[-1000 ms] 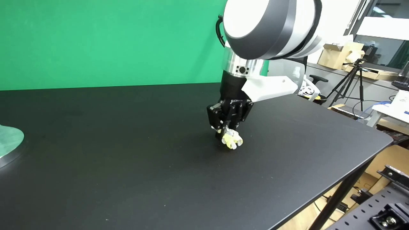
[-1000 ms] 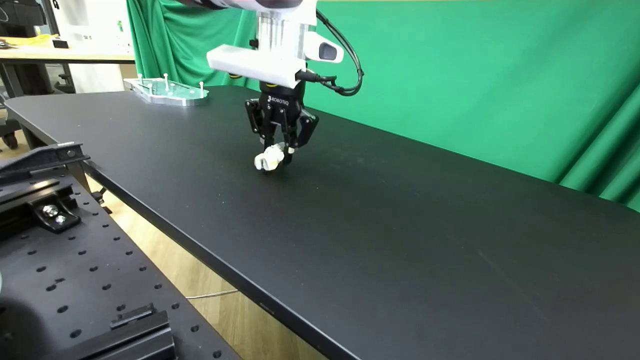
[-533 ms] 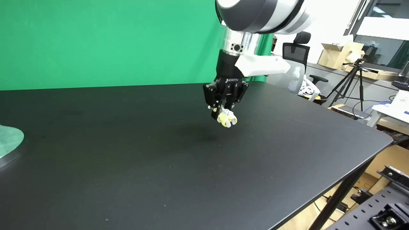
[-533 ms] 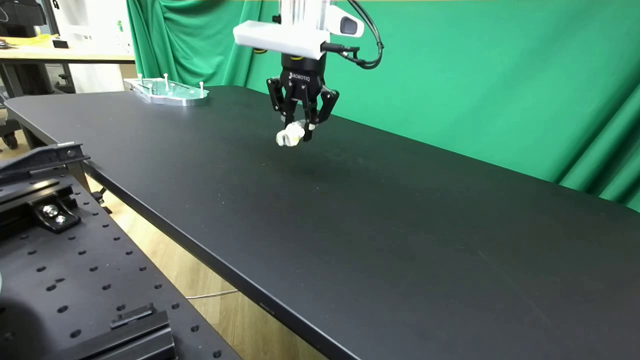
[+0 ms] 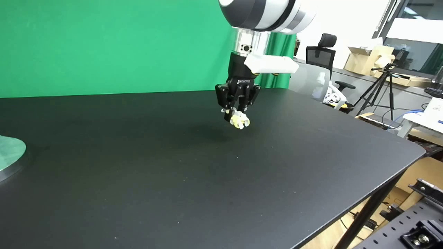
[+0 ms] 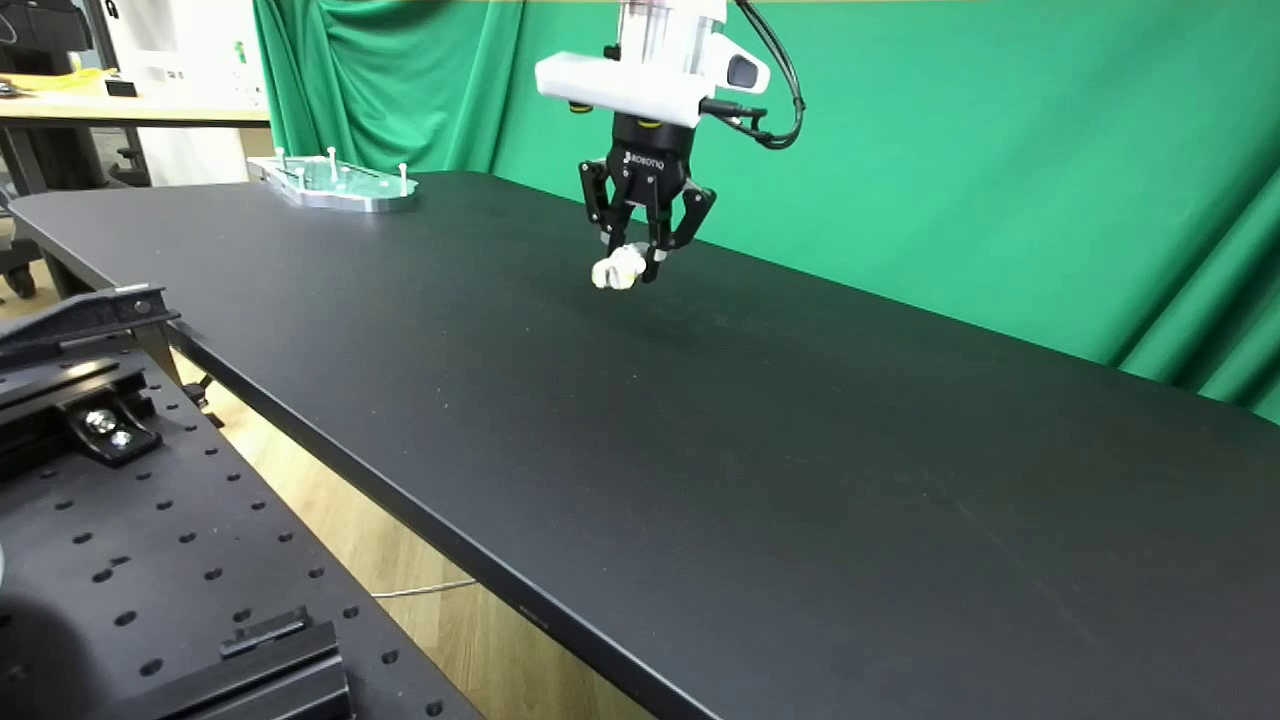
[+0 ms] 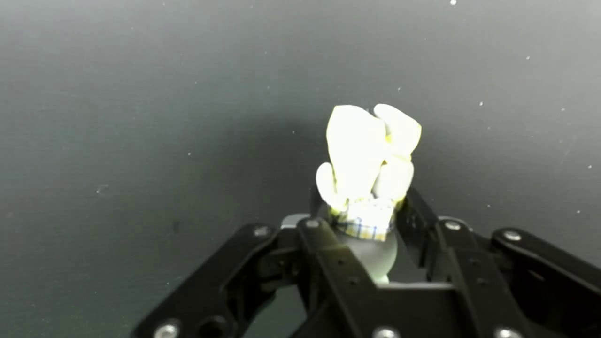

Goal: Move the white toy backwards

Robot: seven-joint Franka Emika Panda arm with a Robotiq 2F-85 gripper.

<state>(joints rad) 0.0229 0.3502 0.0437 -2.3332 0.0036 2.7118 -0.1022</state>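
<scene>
The white toy is a small, lumpy white to cream figure with yellowish patches, seen in both exterior views [image 5: 240,120] [image 6: 620,268]. In the wrist view [image 7: 356,148] its pale limbs point forward, a checked cloth band circles its middle, and a rounded part lies between the fingers. My gripper [image 5: 235,112] is shut around the toy's middle; it also shows in an exterior view [image 6: 634,256] and in the wrist view [image 7: 362,199]. The toy hangs above the black table [image 5: 166,193], apart from its surface, with a shadow below. Part of the toy is hidden behind the fingers.
A pale green round disc [image 5: 12,152] stands at the table's edge in an exterior view. A clear plate with white posts [image 6: 335,185] is at the table's far end. A perforated dark board [image 6: 120,540] lies beside the table. A green backdrop [image 6: 900,150] runs along the other side.
My gripper has risen from near the table surface with the toy held in it. It has also moved sideways toward the green backdrop, away from the perforated board.
</scene>
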